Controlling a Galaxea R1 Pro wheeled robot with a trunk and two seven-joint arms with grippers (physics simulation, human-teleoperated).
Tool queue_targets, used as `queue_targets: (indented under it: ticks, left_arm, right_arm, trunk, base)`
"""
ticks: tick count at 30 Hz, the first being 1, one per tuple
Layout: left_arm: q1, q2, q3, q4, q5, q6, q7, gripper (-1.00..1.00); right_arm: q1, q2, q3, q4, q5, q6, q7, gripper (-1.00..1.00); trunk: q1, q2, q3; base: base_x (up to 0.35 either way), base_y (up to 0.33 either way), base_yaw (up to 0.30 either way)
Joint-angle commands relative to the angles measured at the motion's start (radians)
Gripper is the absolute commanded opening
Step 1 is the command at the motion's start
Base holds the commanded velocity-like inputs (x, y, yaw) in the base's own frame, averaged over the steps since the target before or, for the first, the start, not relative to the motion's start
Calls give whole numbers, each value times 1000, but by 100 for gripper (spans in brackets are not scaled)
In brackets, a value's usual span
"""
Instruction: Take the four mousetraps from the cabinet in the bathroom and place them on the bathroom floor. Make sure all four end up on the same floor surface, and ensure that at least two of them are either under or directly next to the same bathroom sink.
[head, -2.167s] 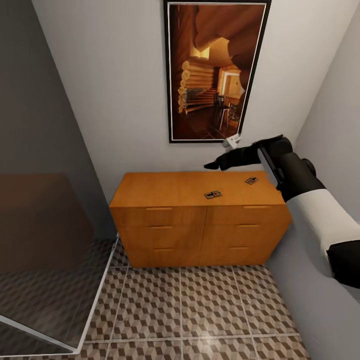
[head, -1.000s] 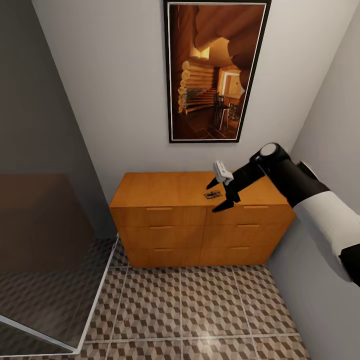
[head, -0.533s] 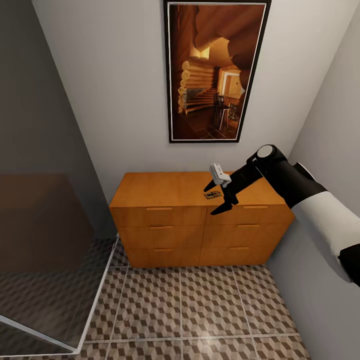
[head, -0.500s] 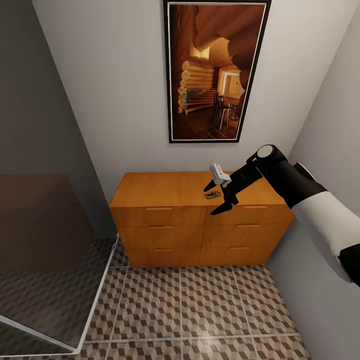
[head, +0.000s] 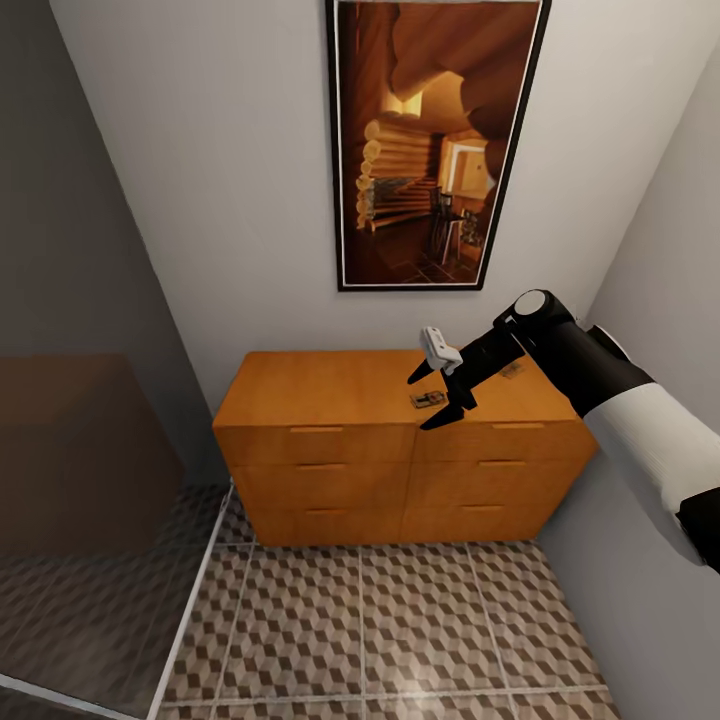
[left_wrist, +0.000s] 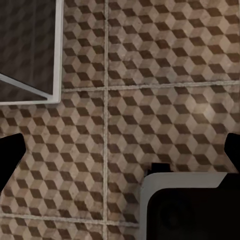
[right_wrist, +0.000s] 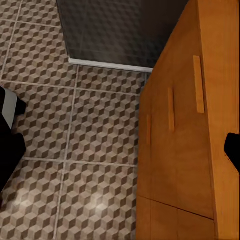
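Head view: the cabinet (head: 400, 455) stands against the back wall in a narrow corner, a tall framed picture (head: 432, 140) of a log interior hanging above it. A dark glass shower partition (head: 95, 520) closes off the left, and a grey side wall hems in the right. The bathroom floor (head: 400, 630) spreads in front. The right arm reaches in from the right over the cabinet's top. The right pincer (head: 429, 399) has its two black fingers spread wide apart, one above and one below, and grips nothing. One mousetrap (head: 427, 401) lies flat on the cabinet top near the front edge, framed between the spread fingers as seen from here; whether they touch it cannot be told. A second mousetrap (head: 512, 371) lies further right on the top, partly hidden behind the arm.

Left wrist view: the patterned floor tiles, a corner of the shower's white frame (left_wrist: 35, 92), and a dark, pale-edged part of the robot. The left pincer's black fingertips (left_wrist: 10, 160) sit at opposite edges, wide apart, empty.

Right wrist view: the cabinet's drawer fronts with bar handles (right_wrist: 198, 84), the floor beside them, and the shower edge beyond.
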Motion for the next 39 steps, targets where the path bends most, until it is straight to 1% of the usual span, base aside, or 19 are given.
queue_targets:
  ticks: [1, 6, 13, 22, 27, 34, 39]
  left_arm:
    - [-1, 0, -9, 2, 2, -4, 5, 100]
    - [-1, -1, -9, 2, 2, -3, 5, 100]
    - [-1, -1, -9, 2, 2, -3, 5, 100]
    - [-1, -1, -10, 2, 2, -3, 5, 100]
    - [-1, -1, -10, 2, 2, -3, 5, 100]
    - [-1, -1, -10, 2, 2, -3, 5, 100]
    - [-1, -1, -10, 2, 2, -3, 5, 100]
  right_arm:
    - [-1, -1, 2, -1, 2, 11, 3, 100]
    - [0, -1, 2, 1, 2, 11, 3, 100]
    - [3, -5, 2, 3, 2, 10, 3, 100]
    - [5, -11, 2, 65, 3, -5, 3, 100]
    - [6, -24, 2, 109, 4, -32, 3, 100]
    - [6, -29, 2, 135, 6, -49, 3, 100]
    - [6, -30, 3, 140, 7, -53, 3, 100]
  trunk:
    - [1, -2, -2]
    - [1, -2, -2]
    - [1, -2, -2]
    - [1, -2, -2]
    - [1, -2, -2]
    - [1, -2, -2]
    - [1, -2, -2]
  base:
    - [268, -5, 0]
    - [272, -68, 0]
    - [260, -169, 0]
    - [247, -206, 0]
    - [231, -205, 0]
    - [201, -177, 0]
    - [85, -75, 0]
